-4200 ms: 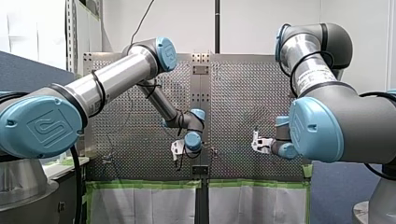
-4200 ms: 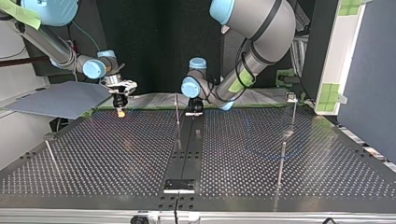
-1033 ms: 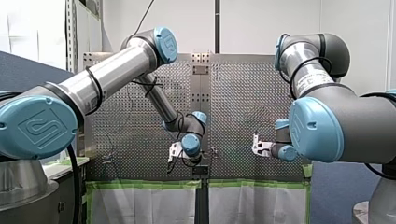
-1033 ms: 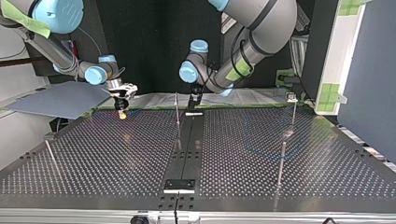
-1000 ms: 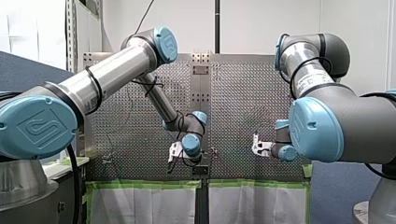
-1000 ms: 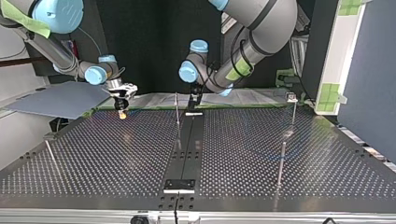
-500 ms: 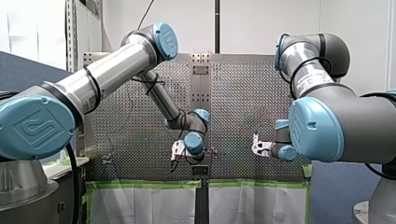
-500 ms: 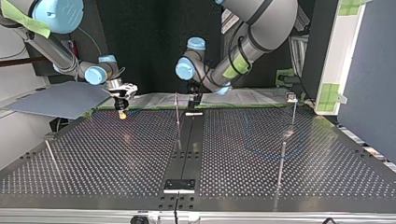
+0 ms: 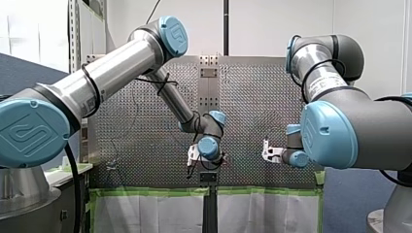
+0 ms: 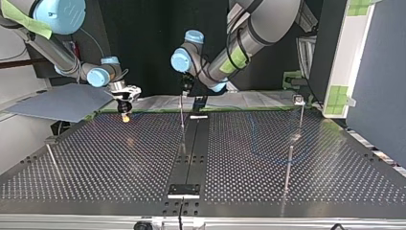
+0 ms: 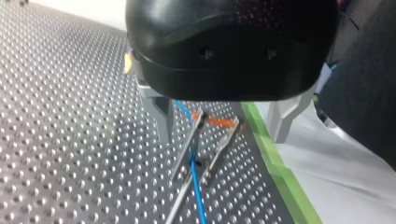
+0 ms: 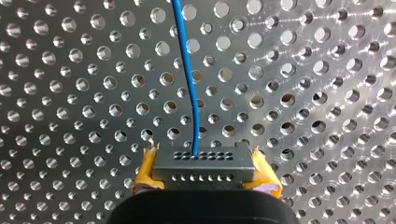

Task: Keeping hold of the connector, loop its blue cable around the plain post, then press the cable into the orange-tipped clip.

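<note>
my left gripper (image 11: 220,137) hangs over the clip (image 11: 218,122) near the green tape (image 11: 280,172), its metal fingers (image 11: 161,116) spread wide to either side of the orange tips and gripping nothing. the cable (image 11: 198,196) runs across the table (image 11: 56,116) and passes right against one of the clip's prongs. i cannot tell whether it sits between the prongs or only alongside them.

further right in the front view, my right gripper (image 12: 203,176) pinches the connector (image 12: 203,161) between its yellow pads (image 12: 145,171). the cable leaves the connector's face and runs straight away over the holes.

in the top view a faint blue curve bends near a post (image 10: 289,165), so i judge the loop made and the pressing-in to be the step in hand. to do it well, i would hold the right grip firm and the line lightly taut, so the cable lies straight over the clip's mouth. i would bring one left fingertip down on the cable just beside the prongs, not on the orange tips, and push squarely toward the table, slowly. too hard a pull from the right could drag the cable off the post, and a skewed push could bend the prongs.
</note>
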Tool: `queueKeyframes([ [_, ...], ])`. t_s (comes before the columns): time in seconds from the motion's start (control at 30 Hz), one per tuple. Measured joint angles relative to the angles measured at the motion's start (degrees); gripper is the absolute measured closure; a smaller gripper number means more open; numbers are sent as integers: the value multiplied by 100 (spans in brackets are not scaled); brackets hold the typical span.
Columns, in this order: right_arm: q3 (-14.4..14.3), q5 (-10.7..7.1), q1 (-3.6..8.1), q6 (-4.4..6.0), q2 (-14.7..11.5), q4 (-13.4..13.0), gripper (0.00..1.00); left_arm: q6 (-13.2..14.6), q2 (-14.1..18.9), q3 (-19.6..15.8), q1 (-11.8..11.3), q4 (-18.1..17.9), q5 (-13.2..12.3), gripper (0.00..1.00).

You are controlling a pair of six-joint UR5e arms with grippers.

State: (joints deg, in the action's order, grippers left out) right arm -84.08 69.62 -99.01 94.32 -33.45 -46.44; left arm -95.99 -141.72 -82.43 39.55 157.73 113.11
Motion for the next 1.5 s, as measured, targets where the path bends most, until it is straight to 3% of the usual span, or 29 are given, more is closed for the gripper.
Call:
queueKeyframes([
  [0.27, 0, 0, -1, 4, 0, 2, 100, -18, -6, -67, 27, -196, -23, 0],
  [1.33, 10, 0, 10, 0, 1, 46, 100, -108, -3, -158, -5, -181, 90, 0],
  [1.5, 11, 0, 10, 6, 1, 46, 100, -103, 0, -163, 6, -85, 213, 0],
])
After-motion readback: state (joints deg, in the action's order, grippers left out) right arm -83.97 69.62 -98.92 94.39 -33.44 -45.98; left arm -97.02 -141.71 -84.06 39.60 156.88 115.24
